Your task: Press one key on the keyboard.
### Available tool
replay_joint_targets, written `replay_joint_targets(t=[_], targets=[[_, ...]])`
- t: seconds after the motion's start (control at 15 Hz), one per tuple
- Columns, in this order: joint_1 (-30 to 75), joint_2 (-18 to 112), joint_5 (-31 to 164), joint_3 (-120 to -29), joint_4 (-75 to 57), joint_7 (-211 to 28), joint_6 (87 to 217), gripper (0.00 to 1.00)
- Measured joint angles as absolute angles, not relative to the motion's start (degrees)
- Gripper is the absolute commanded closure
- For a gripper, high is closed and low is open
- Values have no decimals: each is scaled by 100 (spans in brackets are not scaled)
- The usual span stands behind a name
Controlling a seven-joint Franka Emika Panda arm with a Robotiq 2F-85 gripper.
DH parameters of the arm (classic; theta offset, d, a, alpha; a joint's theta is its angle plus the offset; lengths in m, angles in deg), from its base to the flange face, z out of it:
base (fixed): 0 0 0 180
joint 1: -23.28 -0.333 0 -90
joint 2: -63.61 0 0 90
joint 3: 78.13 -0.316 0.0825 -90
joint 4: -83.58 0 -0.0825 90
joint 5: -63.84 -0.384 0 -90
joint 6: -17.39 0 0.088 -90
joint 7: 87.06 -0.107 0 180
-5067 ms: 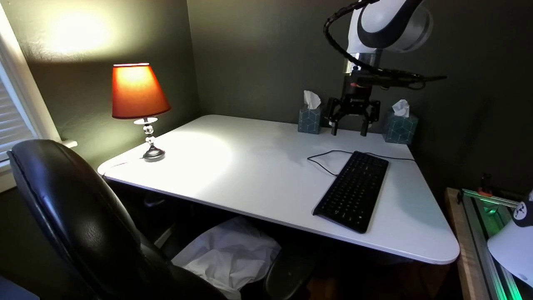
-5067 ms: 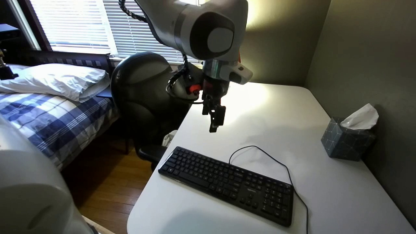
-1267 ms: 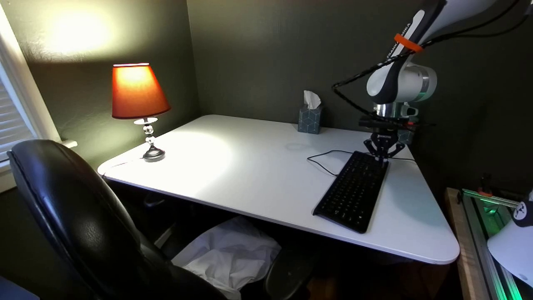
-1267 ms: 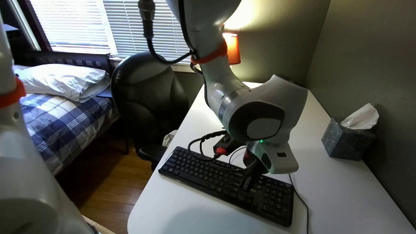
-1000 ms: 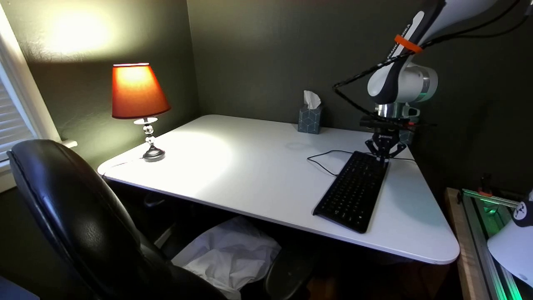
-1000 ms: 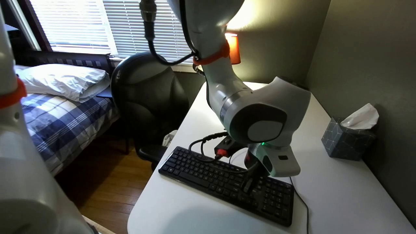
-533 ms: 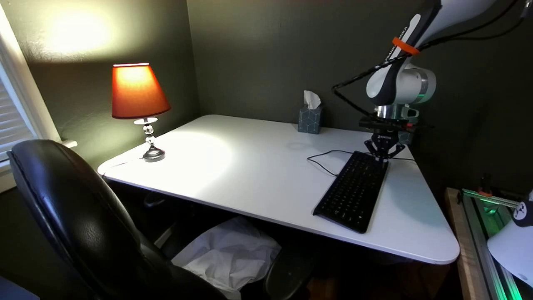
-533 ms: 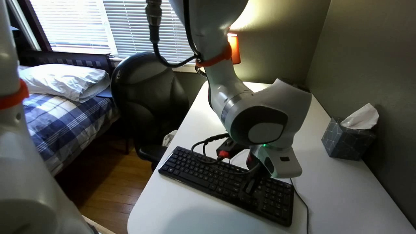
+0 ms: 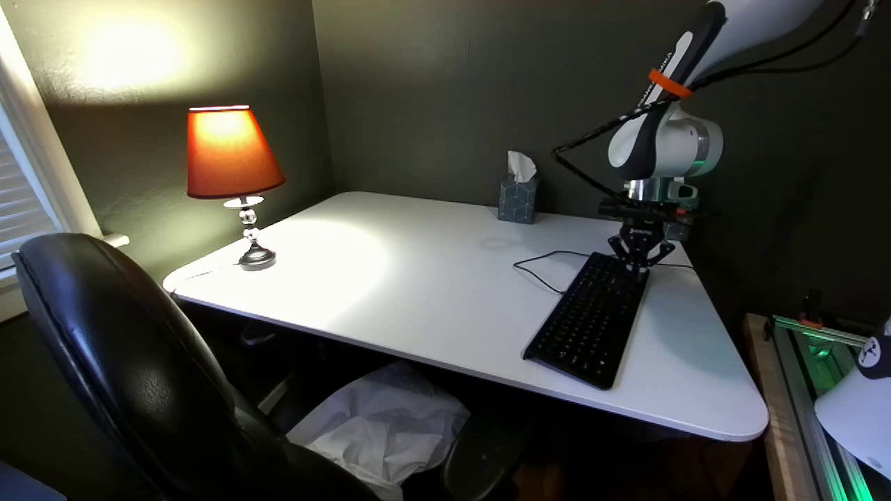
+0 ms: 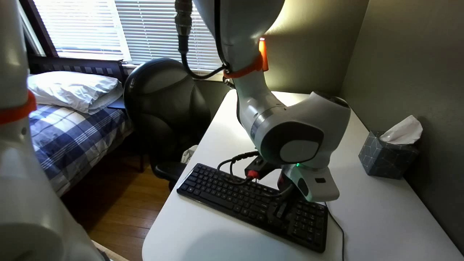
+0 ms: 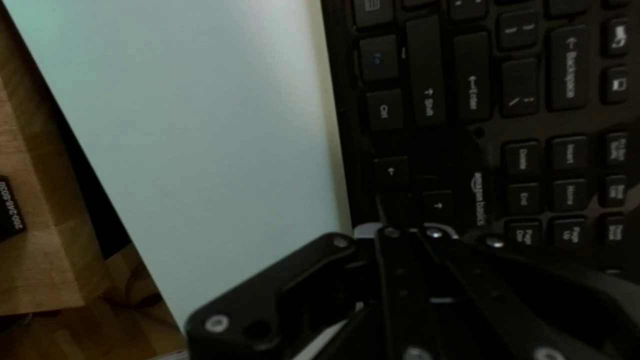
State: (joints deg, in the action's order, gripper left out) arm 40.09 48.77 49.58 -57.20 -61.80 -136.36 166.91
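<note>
The black keyboard [image 9: 592, 320] lies flat on the white desk in both exterior views; its arrow-key end fills the right of the wrist view. My gripper [image 9: 635, 270] points down at it, shut with nothing held. In the wrist view the dark fingertips of the gripper [image 11: 397, 207] are over the arrow cluster, beside the left-arrow key [image 11: 391, 171] and the up-arrow key [image 11: 438, 205]. They cover the key between these two. Whether they touch or press it I cannot tell. The arm hides part of the keyboard [image 10: 217, 192] in an exterior view.
A thin cable [image 9: 536, 260] loops beside the keyboard. A tissue box [image 9: 516, 200] stands at the desk's back edge; another [image 9: 676, 229] is partly behind the arm. A red lamp [image 9: 233, 153] and a black chair [image 9: 125, 362] are farther off.
About five seconds ago the gripper hung open above the desk; now it is shut and down at the keyboard. Over the last second it has crept slightly toward the number pad and lower.
</note>
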Motion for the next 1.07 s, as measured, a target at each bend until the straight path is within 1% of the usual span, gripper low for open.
replay_joint_targets(t=[1.07], targets=[[4153, 4681, 4629, -5724, -6051, -13198, 16629, 100]])
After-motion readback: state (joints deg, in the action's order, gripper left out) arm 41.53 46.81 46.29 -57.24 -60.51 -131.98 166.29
